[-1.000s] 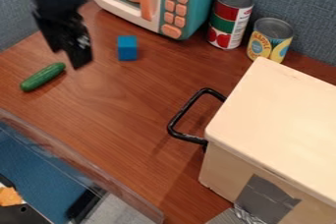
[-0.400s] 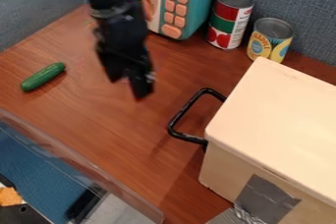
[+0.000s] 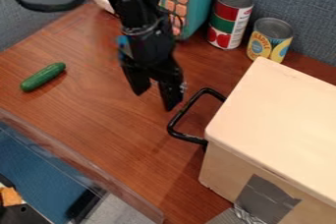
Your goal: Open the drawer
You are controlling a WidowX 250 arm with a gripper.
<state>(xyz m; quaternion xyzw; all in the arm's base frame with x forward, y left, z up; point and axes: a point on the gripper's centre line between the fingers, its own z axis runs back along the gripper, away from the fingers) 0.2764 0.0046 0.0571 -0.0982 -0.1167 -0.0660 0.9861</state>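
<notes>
Your gripper [image 3: 154, 100] hangs over the table just beside the black handle [image 3: 186, 110], its fingers spread apart with nothing between them. The handle juts from the side of the pale wooden drawer box [image 3: 275, 120], at your view's right (a gray tape patch [image 3: 266, 199] marks its near side, you'll see).

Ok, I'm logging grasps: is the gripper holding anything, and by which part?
Nothing; the gripper is open, and the black drawer handle isn't between its fingers.
</notes>
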